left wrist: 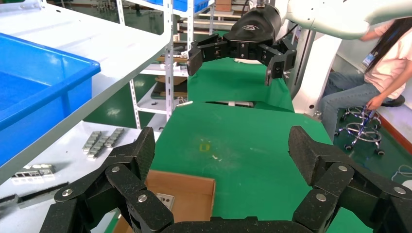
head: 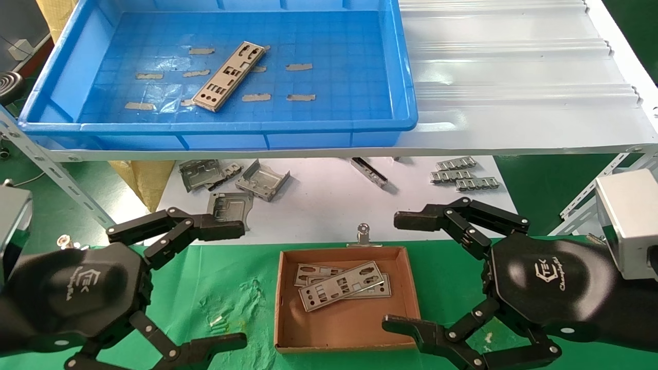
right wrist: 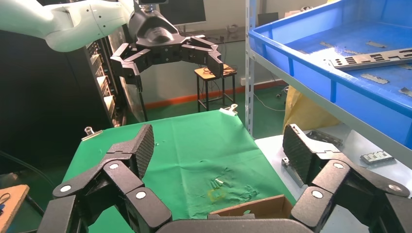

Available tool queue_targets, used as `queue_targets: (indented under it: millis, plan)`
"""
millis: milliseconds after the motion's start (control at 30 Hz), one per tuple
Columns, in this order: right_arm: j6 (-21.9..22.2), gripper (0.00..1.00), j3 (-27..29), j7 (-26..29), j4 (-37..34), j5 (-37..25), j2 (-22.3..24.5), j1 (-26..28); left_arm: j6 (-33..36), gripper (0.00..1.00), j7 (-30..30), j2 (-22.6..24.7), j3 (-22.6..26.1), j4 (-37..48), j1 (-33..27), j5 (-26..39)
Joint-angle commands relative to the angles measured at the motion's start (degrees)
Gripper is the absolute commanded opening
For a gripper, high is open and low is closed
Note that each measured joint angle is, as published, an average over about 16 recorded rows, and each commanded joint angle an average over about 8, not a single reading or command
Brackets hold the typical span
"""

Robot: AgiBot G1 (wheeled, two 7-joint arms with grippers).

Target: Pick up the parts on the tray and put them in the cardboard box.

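Head view: the tray sat on the white corrugated sheet of the upper shelf, toward the shelf's left end, with one part lying diagonally near the middle of the tray floor among bits of tan tape. The cardboard box rested on the green cloth near the cloth's far edge, holding stacked parts in its far half. The left gripper hovered left of the box, fingers spread wide and empty; the right gripper hovered at the box's right side, likewise spread wide and empty. Folded grey brackets and ridged strips lay on the white board under the shelf. Left wrist view: the left gripper's fingers stood far apart above the green cloth, a corner of the cardboard box below them, and the right gripper hung open farther off. Right wrist view: the right gripper's fingers stood wide, the box rim just beneath, the tray on the shelf alongside with a part in it, and the left gripper open across the cloth.
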Motion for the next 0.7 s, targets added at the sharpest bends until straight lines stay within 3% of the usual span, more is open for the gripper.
queue_targets:
  millis: [33, 700]
  plan:
    - [0.0, 1.0, 0.0, 0.0, 0.0, 0.0, 0.0, 0.0, 0.0, 1.0, 0.0, 0.0, 0.0, 0.0, 0.0, 0.0]
    - [0.0, 1.0, 0.0, 0.0, 0.0, 0.0, 0.0, 0.0, 0.0, 1.0, 0.0, 0.0, 0.0, 0.0, 0.0, 0.0]
